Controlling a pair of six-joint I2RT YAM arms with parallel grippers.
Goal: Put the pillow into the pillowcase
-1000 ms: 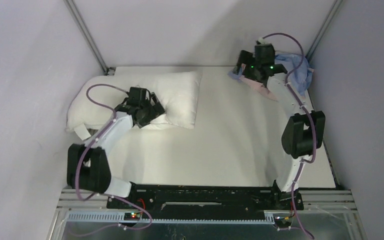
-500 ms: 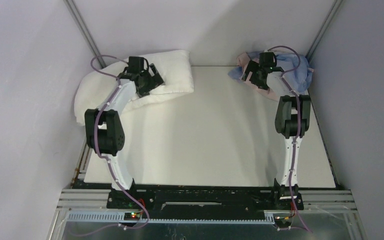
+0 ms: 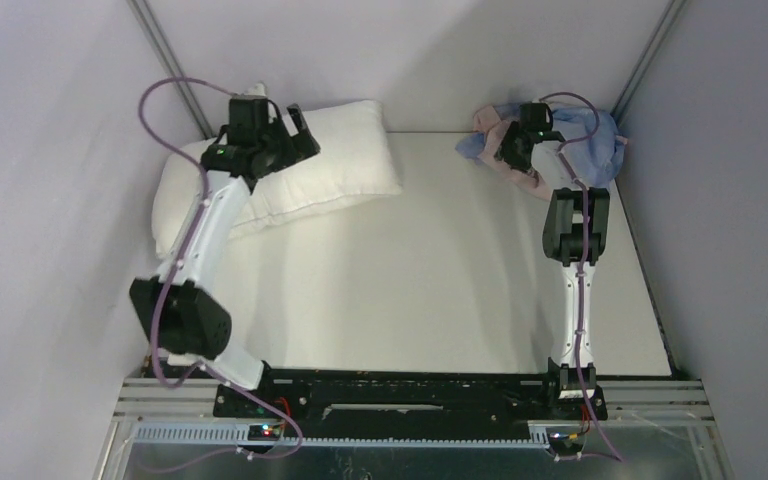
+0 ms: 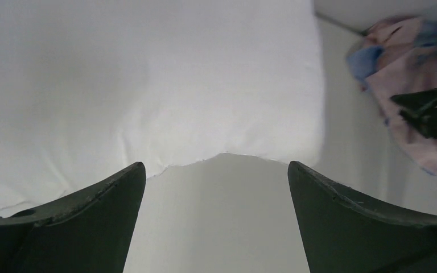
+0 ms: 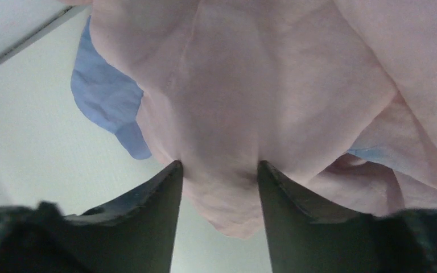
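The left gripper (image 4: pixel 216 165) hung spread over the soft, plump pillow (image 4: pixel 148 74) far-left on the tabletop (image 3: pixel 440 280). The right gripper (image 5: pixel 219 165) was closing on a fold of the thin, limp pillowcase (image 5: pixel 296 85) far-right, probably best held at its hem.

Pillow (image 4: pixel 148 79) beyond wide-apart left gripper (image 4: pixel 216 166)

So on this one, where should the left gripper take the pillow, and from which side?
Take the thin seam edge along the near side of the pillow, coming from the bare table in front. The body looks too plump for the open left gripper to span, but that flat edge faces its jaws and probably fits between them.
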